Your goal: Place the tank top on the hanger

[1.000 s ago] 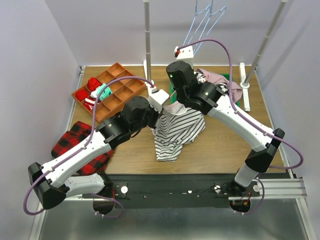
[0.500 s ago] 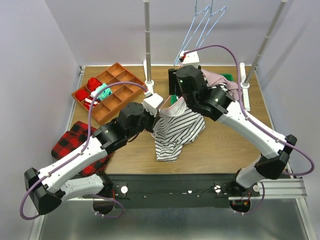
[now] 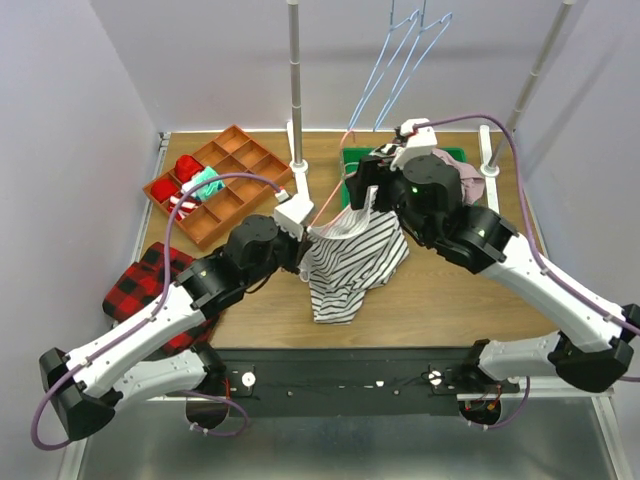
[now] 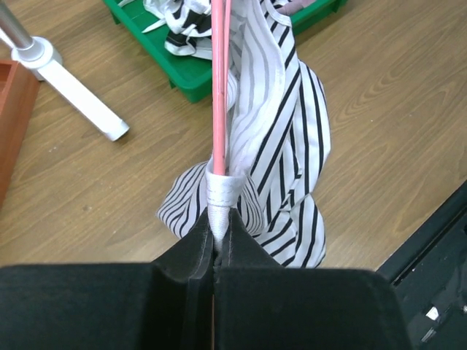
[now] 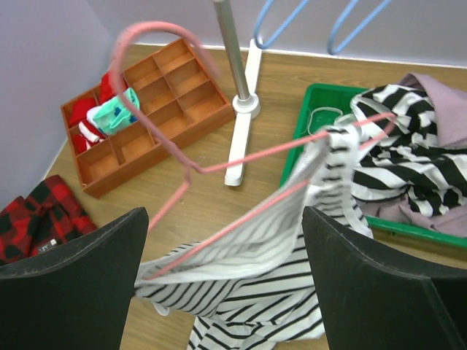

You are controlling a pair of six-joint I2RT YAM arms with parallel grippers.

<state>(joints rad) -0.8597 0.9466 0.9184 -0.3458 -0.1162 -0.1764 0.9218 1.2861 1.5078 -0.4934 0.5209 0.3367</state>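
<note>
Left tool (image 4: 214, 240): fingers together, clamped on one corner of the hanger (image 4: 220, 87), with a strap of the tank top (image 4: 284, 109) pinched in over the wire.
Right tool (image 5: 222, 219): fingers wide apart, holding nothing, with the hanger's free corner between them.

Tank top: mid-counter, strung along the hanger. The other strap is looped over the free corner, at 1 to 2 o'clock from the left tool. The body sags, and the hem appears to rest on the counter (image 3: 450, 290).

Risks (judgement):
- The hanger is held at one corner only. It could swing or droop, and the loose far strap would slide off.
- If the left tool opens with nothing else supporting, the hanger and top will drop.
- A hem dragging on the counter could tug the cloth off when lifted.

Surroundings, seen from above, tank top as centre:
- 12 o'clock: green tray (image 5: 299, 138) holding a bolder striped garment (image 5: 408, 160) and a mauve garment (image 5: 445, 109). It is close, so there is a snag risk for the right tool.
- 11 o'clock: rack upright (image 5: 232, 44). The hanger's hook lies near it and could catch.
- 10 o'clock: compartment tray (image 3: 225, 180).
- 8 o'clock: plaid cloth (image 3: 150, 285).
- Overhead at 12 o'clock: light blue hangers (image 3: 405, 50).
</note>
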